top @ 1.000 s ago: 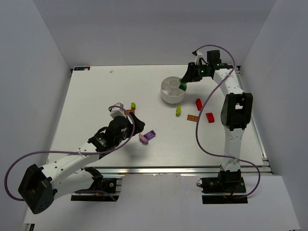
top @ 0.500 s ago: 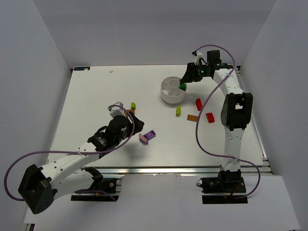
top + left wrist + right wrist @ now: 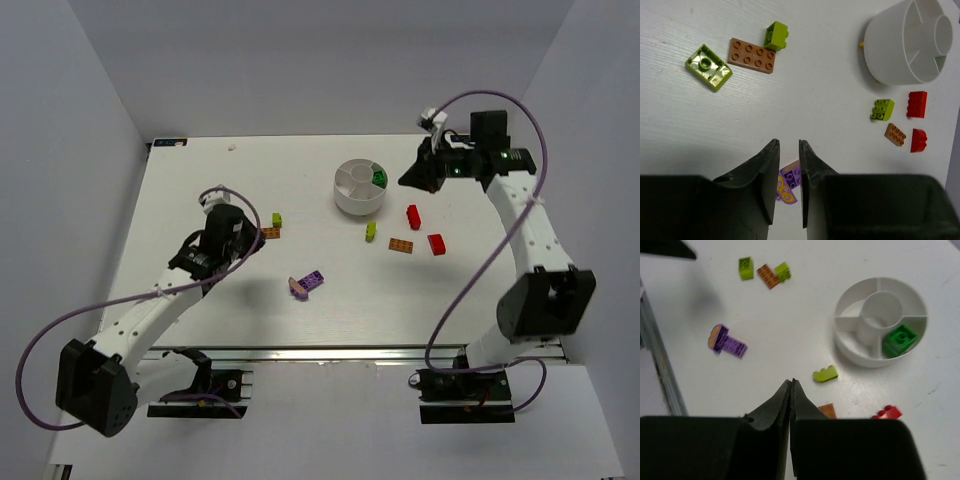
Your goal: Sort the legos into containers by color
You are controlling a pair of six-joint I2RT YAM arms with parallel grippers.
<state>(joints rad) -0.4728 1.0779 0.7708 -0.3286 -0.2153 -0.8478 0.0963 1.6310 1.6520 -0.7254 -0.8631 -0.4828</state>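
L arm reaches fwd from its base, low, forearm slanting up-right, wrist tipped down. The left gripper [image 3: 788,145] hangs over the white worktop [image 3: 300,160], jaws narrow w/ a slim gap, nothing between them. Just ahead of it lies a flat orange studded plate [image 3: 752,55], w/ a small yellow-green brick [image 3: 776,35] touching its corner and an upturned yellow-green brick [image 3: 708,66] beside it. A purple studded brick [image 3: 308,284] lies apart, toward the front edge.

R arm stands tall, elbow out right, forearm folded back toward centre. The right gripper [image 3: 791,385] is held high, jaws pressed together, empty, just right of the small round white plastic dish [image 3: 352,205]. One dark green studded brick [image 3: 900,338] sits in a wedge compartment on the dish's right side. Nr the dish on the worktop: a red brick [image 3: 413,216], a second red brick [image 3: 436,244], another orange plate [image 3: 400,245] and a third yellow-green brick [image 3: 371,231].
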